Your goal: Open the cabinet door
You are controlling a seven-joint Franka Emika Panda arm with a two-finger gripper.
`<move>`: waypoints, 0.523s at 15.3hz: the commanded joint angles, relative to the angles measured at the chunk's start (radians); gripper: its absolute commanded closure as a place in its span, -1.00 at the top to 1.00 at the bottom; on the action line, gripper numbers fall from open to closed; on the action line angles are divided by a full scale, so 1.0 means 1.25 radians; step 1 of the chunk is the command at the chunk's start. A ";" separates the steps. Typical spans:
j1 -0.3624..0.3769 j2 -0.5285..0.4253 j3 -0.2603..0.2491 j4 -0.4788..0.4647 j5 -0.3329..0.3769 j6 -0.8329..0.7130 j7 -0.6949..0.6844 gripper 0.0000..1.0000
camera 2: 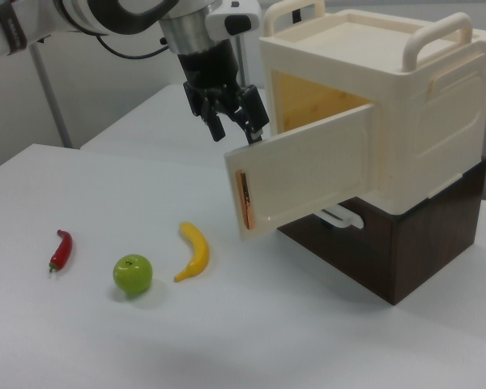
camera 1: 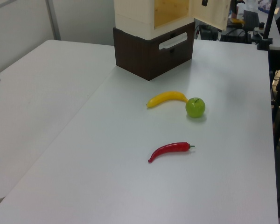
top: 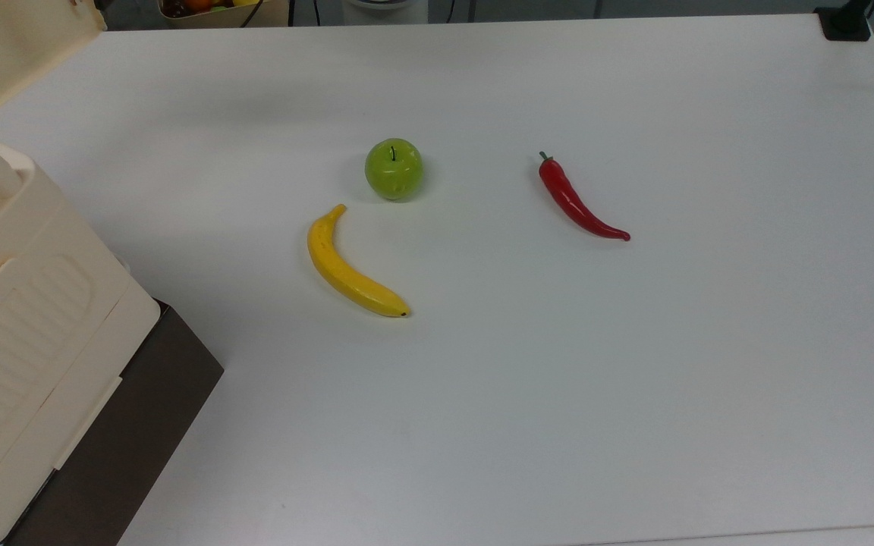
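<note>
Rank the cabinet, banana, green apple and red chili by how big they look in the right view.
1. cabinet
2. banana
3. green apple and red chili look about alike, so no ranking between them.

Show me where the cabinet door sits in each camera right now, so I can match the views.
Top view: the cabinet door fills the upper left corner.
Left view: it hangs open at the top edge, right of the cabinet.
Right view: it swings out at centre, towards the right view's left, with the gripper at its upper corner.
Shared landmark: the green apple.
</note>
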 commanded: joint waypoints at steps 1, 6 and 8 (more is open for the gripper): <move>0.003 -0.015 -0.007 -0.010 0.012 -0.043 -0.032 1.00; -0.003 -0.025 -0.025 -0.004 -0.010 -0.100 -0.114 1.00; -0.003 -0.030 -0.056 -0.004 -0.011 -0.097 -0.114 1.00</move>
